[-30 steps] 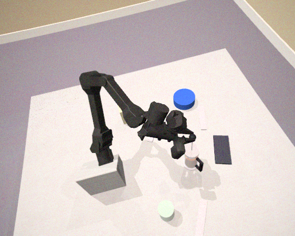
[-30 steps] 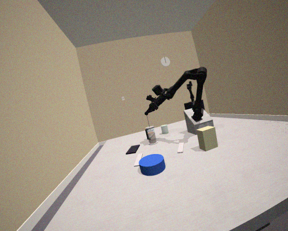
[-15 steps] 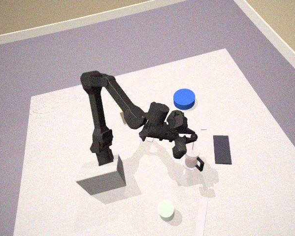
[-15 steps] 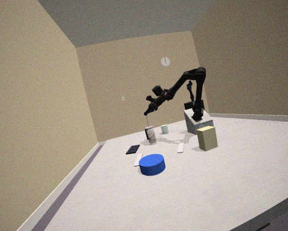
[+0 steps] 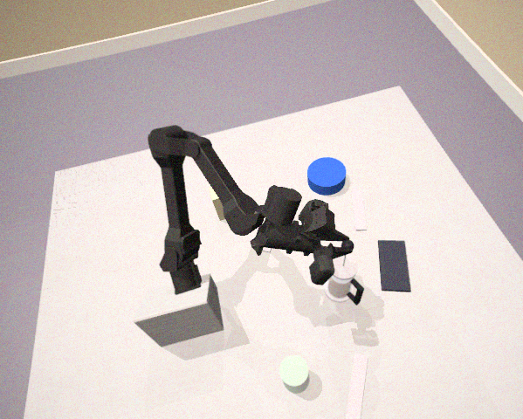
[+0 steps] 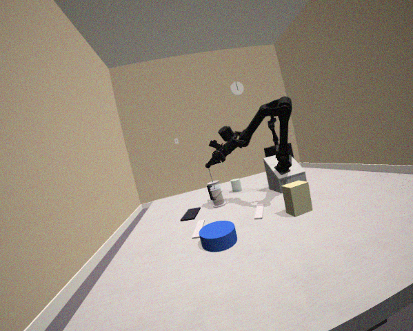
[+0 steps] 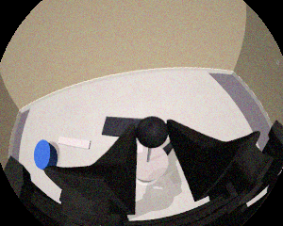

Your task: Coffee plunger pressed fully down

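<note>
The coffee press (image 5: 340, 286) (image 6: 218, 197) (image 7: 153, 170) stands upright on the table, a pale cylinder with a black handle (image 5: 357, 292). Its thin plunger rod (image 5: 344, 260) (image 6: 210, 175) (image 7: 148, 154) rises well above the lid, so the plunger is up. The round black knob (image 5: 348, 245) (image 6: 207, 165) (image 7: 152, 134) tops the rod. My gripper (image 5: 345, 246) (image 6: 208, 165) (image 7: 151, 125) is shut on the knob, with a finger on each side of it and the fingers angled down from the arm. The plunger's lower end inside the press is hard to make out.
A dark flat slab (image 5: 394, 265) (image 6: 190, 214) (image 7: 118, 126) lies near the press. A blue disc (image 5: 326, 171) (image 6: 218, 235) (image 7: 43, 154), a pale green cylinder (image 5: 293, 370) (image 6: 236, 185), a yellow box (image 6: 298, 199) and flat white strips (image 5: 358, 388) (image 6: 258, 211) (image 7: 74, 142) lie farther off.
</note>
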Robot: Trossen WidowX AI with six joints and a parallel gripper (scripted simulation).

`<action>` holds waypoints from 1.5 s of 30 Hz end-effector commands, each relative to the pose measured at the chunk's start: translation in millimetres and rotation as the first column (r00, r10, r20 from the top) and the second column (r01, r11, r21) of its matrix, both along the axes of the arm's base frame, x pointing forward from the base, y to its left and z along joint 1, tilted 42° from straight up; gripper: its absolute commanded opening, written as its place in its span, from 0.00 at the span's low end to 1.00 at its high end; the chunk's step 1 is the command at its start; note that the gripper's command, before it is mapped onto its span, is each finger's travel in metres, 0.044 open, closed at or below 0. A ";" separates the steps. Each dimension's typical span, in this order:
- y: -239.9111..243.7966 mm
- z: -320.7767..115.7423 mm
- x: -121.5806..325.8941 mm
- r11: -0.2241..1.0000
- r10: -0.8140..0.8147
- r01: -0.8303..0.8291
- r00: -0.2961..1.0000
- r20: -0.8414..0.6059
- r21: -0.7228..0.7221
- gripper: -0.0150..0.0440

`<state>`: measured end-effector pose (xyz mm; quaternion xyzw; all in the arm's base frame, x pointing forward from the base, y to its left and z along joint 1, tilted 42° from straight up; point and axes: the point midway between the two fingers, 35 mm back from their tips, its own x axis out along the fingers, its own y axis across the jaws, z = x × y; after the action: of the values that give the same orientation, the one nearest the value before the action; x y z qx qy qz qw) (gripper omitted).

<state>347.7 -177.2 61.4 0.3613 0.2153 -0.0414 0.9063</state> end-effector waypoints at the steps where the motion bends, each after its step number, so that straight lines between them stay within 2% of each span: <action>1: 17.0 -20.7 -2.2 0.999 0.021 -0.019 0.999 -0.041 0.038 0.45; 27: 41.3 -51.0 13.0 0.999 0.019 -0.018 0.999 -0.036 0.041 0.45; 45: 38.2 -52.8 21.4 0.999 0.020 -0.018 0.999 -0.034 0.040 0.45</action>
<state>368.8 -146.3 16.5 0.3677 0.2212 -0.0416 0.9023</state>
